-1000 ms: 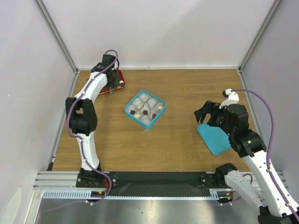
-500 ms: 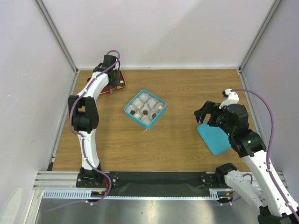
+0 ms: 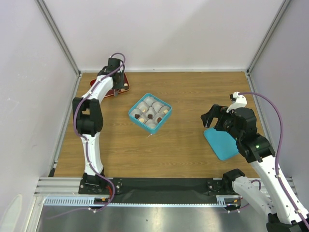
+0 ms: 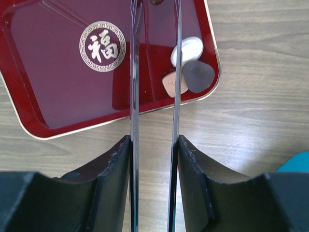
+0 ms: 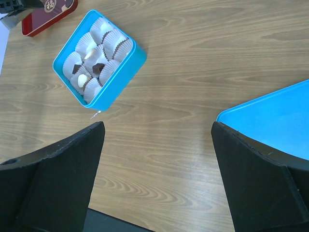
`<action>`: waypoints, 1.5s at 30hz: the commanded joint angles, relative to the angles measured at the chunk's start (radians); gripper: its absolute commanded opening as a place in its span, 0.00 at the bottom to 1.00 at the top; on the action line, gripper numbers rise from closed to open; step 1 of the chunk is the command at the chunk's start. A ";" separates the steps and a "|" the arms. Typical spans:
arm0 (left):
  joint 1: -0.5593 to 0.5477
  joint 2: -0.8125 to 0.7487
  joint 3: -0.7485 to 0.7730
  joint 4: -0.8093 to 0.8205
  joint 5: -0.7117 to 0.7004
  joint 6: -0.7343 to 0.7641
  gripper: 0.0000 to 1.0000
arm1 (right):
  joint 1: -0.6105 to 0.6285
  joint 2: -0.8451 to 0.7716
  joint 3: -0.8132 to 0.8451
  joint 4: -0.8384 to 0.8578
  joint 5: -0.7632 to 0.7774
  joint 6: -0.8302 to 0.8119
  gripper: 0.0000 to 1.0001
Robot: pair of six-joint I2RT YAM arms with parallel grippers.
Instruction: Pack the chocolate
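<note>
Your left arm (image 3: 89, 121) stands to the left of the teal box (image 3: 150, 113). Its elbow is folded level with the box and its forearm stretches away to the box's far left. There the left gripper (image 3: 116, 92) points downward. In your left wrist view the left gripper (image 4: 155, 9) shows two thin blade fingers (image 4: 134, 96) running parallel with a narrow gap. Their tips run off the top edge, so a pinch cannot be judged. Your right arm (image 3: 256, 150) rises to the right of the box and bends back toward it. The right gripper (image 3: 206, 121) hangs well apart from the box on its right. Its jaws are spread wide, and the right wrist view of the right gripper (image 5: 157, 126) shows nothing between them.
</note>
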 commanded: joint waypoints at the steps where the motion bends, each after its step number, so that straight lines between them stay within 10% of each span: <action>1: 0.011 0.001 0.019 0.061 -0.022 0.028 0.47 | -0.004 0.003 0.014 0.006 0.021 -0.018 0.99; 29: 0.014 0.040 0.045 0.052 -0.017 0.046 0.39 | -0.006 0.017 -0.003 0.026 0.020 -0.012 0.99; 45: 0.008 -0.186 -0.020 -0.103 -0.008 -0.052 0.33 | -0.003 -0.013 0.052 -0.003 -0.013 0.002 0.99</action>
